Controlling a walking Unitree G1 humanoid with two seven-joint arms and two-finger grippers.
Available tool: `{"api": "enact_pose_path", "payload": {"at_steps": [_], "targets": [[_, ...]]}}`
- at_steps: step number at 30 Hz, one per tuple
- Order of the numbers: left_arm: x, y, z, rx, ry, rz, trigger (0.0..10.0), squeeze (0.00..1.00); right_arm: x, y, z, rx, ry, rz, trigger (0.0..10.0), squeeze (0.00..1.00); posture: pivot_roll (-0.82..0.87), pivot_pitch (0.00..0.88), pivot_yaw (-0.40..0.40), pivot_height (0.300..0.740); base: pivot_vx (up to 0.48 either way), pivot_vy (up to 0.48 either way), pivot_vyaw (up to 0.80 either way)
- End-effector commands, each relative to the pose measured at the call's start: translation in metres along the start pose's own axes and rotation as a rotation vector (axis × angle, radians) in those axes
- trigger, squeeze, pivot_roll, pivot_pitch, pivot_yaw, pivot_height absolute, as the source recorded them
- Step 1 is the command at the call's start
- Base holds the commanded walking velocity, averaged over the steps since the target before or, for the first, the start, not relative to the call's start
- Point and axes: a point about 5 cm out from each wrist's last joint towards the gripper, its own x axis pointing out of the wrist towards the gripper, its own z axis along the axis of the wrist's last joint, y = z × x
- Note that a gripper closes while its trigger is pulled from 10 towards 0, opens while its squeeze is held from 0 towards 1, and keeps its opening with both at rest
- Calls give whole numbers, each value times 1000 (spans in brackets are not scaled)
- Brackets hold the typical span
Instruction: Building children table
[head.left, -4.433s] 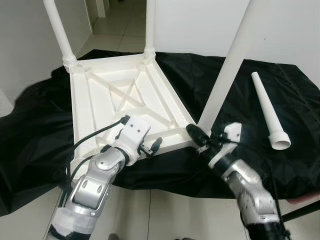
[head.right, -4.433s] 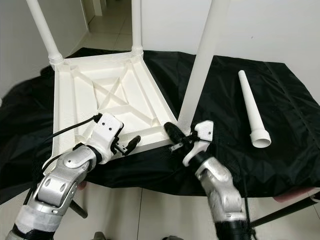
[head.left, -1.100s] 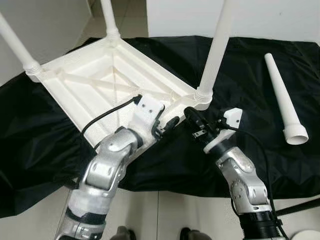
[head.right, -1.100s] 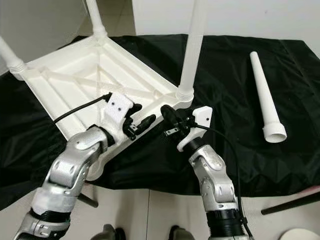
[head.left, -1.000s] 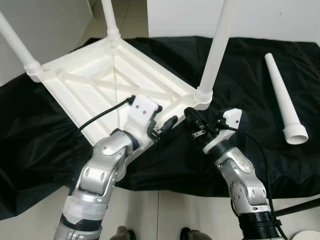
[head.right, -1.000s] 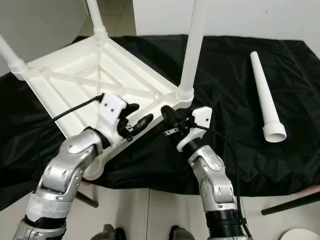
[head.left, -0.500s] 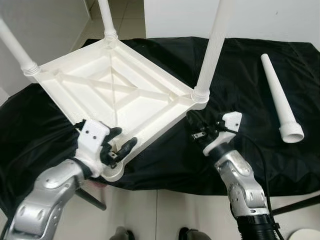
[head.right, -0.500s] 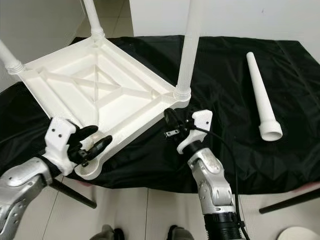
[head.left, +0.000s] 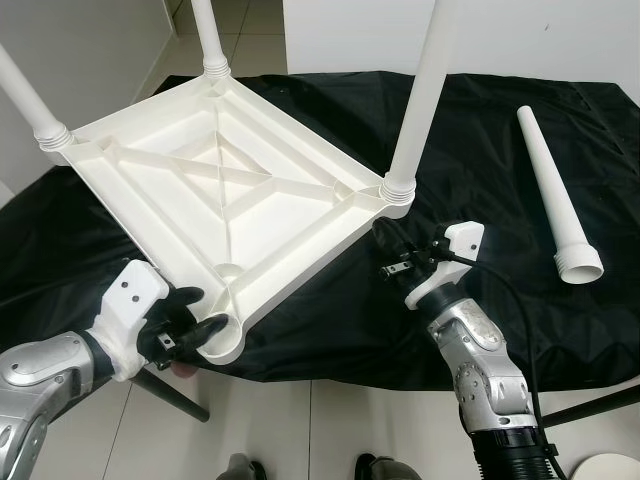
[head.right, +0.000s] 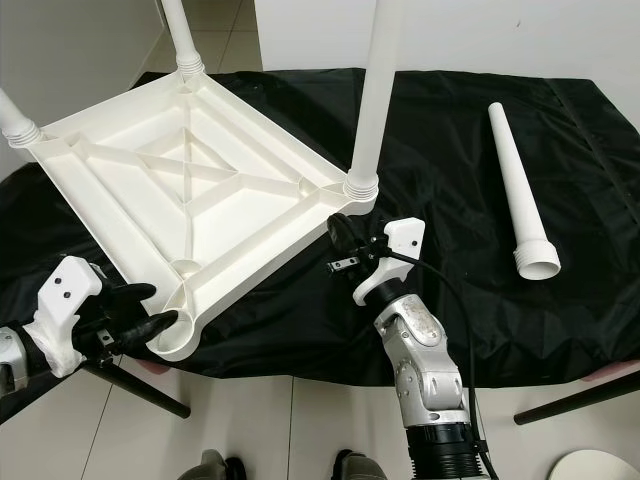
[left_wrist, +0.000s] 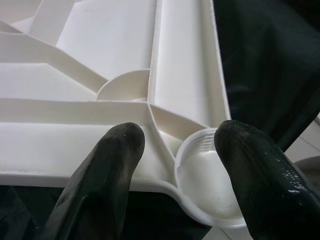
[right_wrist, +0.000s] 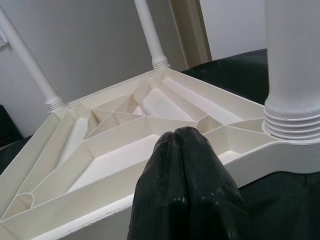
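Note:
A white plastic children's table top (head.left: 200, 190) lies upside down on a black cloth, with three white legs standing up from its corners. The nearest corner is an empty threaded socket (left_wrist: 205, 172). My left gripper (head.left: 200, 312) is open at that corner, one finger on each side of the socket's rim (head.right: 170, 335). My right gripper (head.left: 385, 240) is shut on nothing, just in front of the corner that carries the near right leg (head.left: 415, 110). A loose fourth leg (head.left: 550, 185) lies on the cloth at the right.
The black cloth (head.left: 470, 130) covers a raised stand under the table and ends near my feet above pale tiles (head.left: 330, 430). Black stand legs (head.left: 170, 392) poke out at the front left and the front right (head.left: 590, 410). White walls and a doorway lie behind.
My left gripper has moved left along the table's near edge, from its middle to the empty corner socket. The right gripper has stayed by the near right leg.

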Motion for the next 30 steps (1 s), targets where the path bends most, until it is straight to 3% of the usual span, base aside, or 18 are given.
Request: {"api": "enact_pose_path", "payload": {"at_steps": [1,9,13,23,30], "targets": [[2,3,-6,15,30,48,10000,0,0,1,-2,-5,6,-7,10000,0,-44,129,51,740,0,0,0],[7,11,-11,36,63,97,10000,0,0,0,-2,-6,0,-16,10000,0,-47,126,53,740,0,0,0],[13,28,-15,128,93,249,10000,0,0,-1,-2,-10,-4,-24,10000,0,-53,119,60,740,0,0,0],[11,43,-6,95,20,329,10000,0,2,0,-3,-10,-3,-23,10000,0,-51,111,55,740,0,0,0],[20,48,-9,104,7,388,10000,0,4,0,-3,-15,-2,-14,10000,0,-55,101,53,740,0,0,0]]}}
